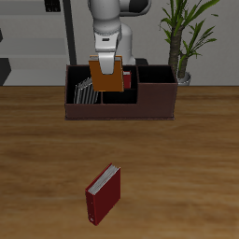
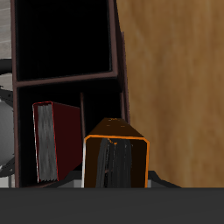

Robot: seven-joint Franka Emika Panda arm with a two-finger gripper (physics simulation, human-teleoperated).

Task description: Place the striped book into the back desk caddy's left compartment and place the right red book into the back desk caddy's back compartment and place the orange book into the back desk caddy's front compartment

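The orange-brown hardcover book (image 1: 107,75) is being held upright by the two-finger gripper (image 1: 108,62), jaws clamped on its top edge, above the middle cells of the long dark maroon open-topped desk caddy (image 1: 121,105). In the wrist view the orange book (image 2: 116,157) is being hung just beside a dark red hardcover (image 2: 54,140) already standing in a cell. The grey striped book (image 1: 84,91) is seen leaning in the end cell. Another dark red book (image 1: 104,193) is standing on the wooden table (image 1: 187,177), well apart, near the front edge. Risk: the book's lower corner could be caught on a divider, or the wrong small cell could be entered, if the drop is misaligned.
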